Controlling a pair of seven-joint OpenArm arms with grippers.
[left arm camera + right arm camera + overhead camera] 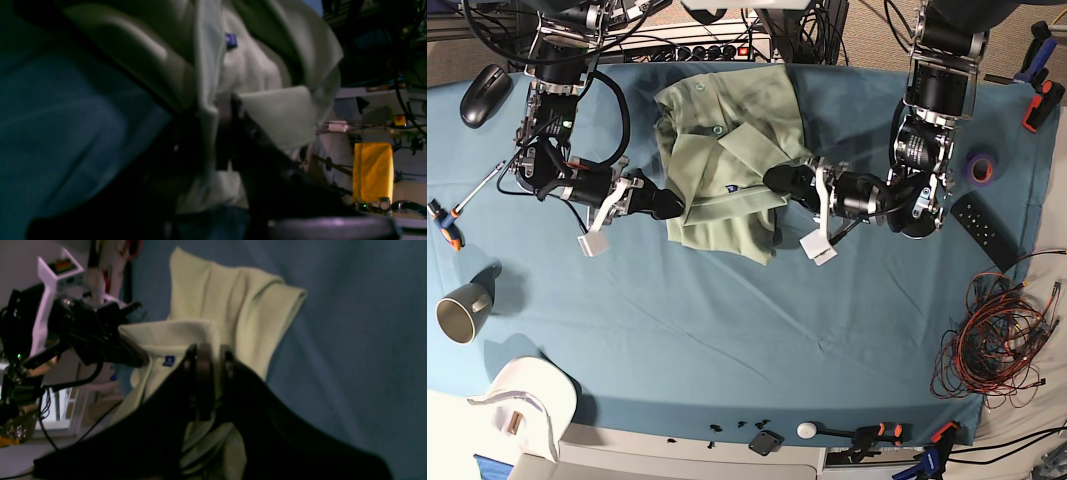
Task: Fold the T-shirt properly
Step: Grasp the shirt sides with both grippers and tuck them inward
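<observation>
Two sets of fingers pinch the T-shirt (727, 170), bunched near the tabletop's (727, 340) far edge: left (779, 180) and right (674, 206), opposite sides. All views show its blue tag (231, 40).

Robotics lab bench: blue table cloth (727, 340) over worktable; cable coil (992, 345) at 4 o'clock, power strip (702, 50) at 3, clamps (1037, 95) at 2, screwdriver (452, 215) at 9.
</observation>
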